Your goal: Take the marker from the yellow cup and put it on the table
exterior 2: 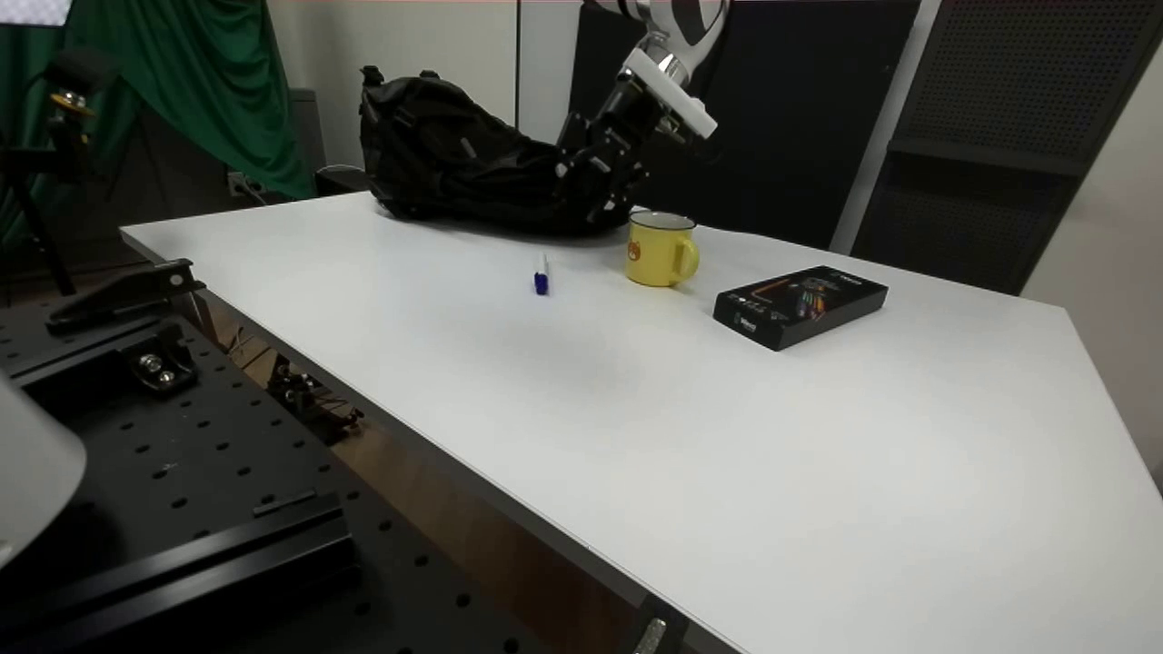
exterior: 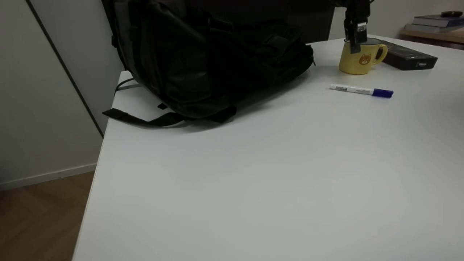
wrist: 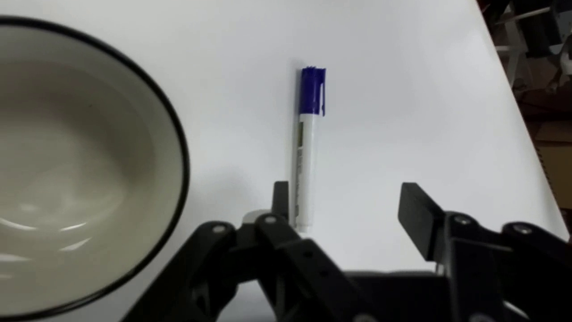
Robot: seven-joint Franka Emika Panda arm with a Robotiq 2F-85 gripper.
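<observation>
Marker (wrist: pixel 307 150): slim cylinder on smooth table (exterior 2: pixel 727 454), near round-rimmed cup (exterior 2: pixel 654 256).

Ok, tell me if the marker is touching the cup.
Apart. The wrist view shows white table between the marker and the cup; both exterior views show a gap too.

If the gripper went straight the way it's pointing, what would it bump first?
Probably the white table, since the open gripper points down at it in the wrist view. The marker looks close to one finger, so it might get bumped first; depth is unclear.
</observation>
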